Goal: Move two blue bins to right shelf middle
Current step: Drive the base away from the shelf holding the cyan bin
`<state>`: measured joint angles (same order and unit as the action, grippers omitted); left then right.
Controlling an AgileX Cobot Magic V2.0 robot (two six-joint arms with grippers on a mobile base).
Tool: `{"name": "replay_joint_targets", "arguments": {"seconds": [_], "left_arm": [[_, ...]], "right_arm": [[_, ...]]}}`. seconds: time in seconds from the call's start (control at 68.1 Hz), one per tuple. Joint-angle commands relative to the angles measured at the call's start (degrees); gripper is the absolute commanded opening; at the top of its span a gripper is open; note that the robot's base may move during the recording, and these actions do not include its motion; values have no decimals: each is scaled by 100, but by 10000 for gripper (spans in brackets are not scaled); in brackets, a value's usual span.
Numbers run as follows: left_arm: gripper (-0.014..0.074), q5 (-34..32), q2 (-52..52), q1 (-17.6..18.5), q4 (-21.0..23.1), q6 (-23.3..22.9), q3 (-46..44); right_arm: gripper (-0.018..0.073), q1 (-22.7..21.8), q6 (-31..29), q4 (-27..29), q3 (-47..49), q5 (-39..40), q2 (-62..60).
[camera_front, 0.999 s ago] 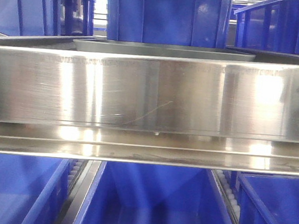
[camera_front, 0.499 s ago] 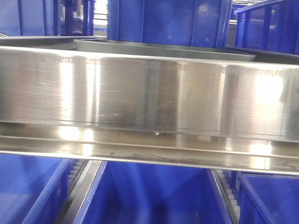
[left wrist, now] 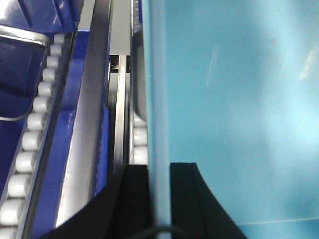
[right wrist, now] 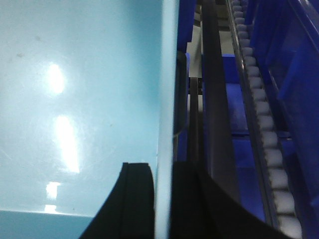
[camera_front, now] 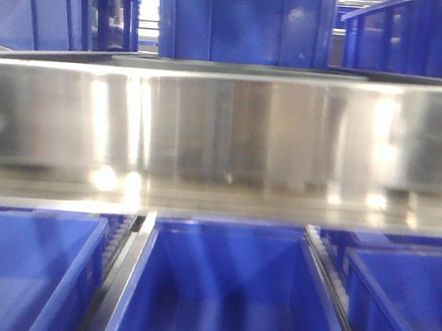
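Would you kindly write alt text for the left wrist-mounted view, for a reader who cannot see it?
The left gripper pinches the wall of a pale blue bin between its black fingers; the bin's face fills the right of the frame. To the left run a steel rail and rows of white rollers beside dark blue bins.

The left gripper (left wrist: 159, 174) sits at 6 o'clock, its black fingers (left wrist: 134, 194) clamped on either side of the pale blue bin's (left wrist: 239, 99) upright wall, which fills 3 o'clock. White rollers (left wrist: 30, 139) and a steel rail (left wrist: 87, 124) lie at 9 o'clock.
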<state>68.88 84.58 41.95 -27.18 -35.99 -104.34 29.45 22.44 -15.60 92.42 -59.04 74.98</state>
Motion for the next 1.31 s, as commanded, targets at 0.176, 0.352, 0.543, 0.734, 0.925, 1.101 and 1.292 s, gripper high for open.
{"name": "replay_joint_targets", "arguments": {"seconds": [0.176,0.352,0.543,0.734,0.925,1.101,1.292], "left_arm": [[-111,-292,-143,-4,-342,-42,-110],[-111,-292,-143,-4,-342,-42,-110],[-111,-292,-143,-4,-342,-42,-110],[-111,-292,-143,-4,-342,-42,-110],[-111,-292,-143,-4,-342,-42,-110],[-111,-292,-143,-4,-342,-42,-110],[-111,-292,-143,-4,-342,-42,-110]], "right_arm": [[-166,-6,-94,-263,128,727,-120],[-166,-6,-94,-263,128,727,-120],[-166,-6,-94,-263,128,727,-120],[-166,-6,-94,-263,128,727,-120],[-166,-6,-94,-263,128,727,-120],[-166,-6,-94,-263,128,727,-120],[-166,-6,-94,-263,128,727,-120]]}}
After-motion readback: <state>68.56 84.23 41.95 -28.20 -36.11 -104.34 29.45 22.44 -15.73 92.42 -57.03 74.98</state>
